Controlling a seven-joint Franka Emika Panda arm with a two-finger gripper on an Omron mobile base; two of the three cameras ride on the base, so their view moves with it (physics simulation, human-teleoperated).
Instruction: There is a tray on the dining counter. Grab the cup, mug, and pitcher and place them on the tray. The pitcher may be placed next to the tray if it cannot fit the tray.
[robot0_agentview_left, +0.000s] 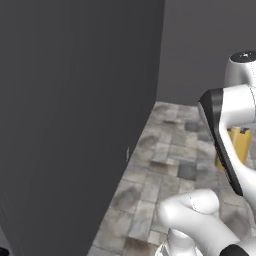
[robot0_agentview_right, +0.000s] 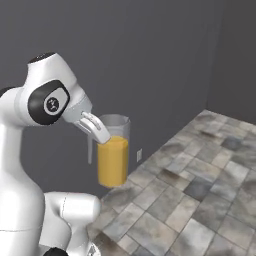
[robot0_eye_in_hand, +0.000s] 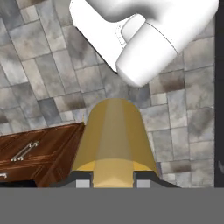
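My gripper (robot0_agentview_right: 102, 136) is shut on the pitcher (robot0_agentview_right: 114, 160), a tall clear glass with orange liquid in its lower half. It hangs upright in the air above the tiled floor, near the dark wall. In the hand view the pitcher (robot0_eye_in_hand: 113, 135) runs up between my two dark fingertips (robot0_eye_in_hand: 83, 183), with the floor beyond it. In the left base view, part of the pitcher (robot0_agentview_left: 239, 145) peeks out from behind my forearm. The tray, the dining counter's top, the cup and the mug are out of view.
A tall dark grey wall (robot0_agentview_left: 75, 125) stands close on the left, and another grey wall (robot0_agentview_right: 165, 60) lies ahead. Grey stone tile floor (robot0_agentview_right: 200, 200) stretches to the right. A reddish-brown wood cabinet front with metal handles (robot0_eye_in_hand: 39, 148) lies below the hand.
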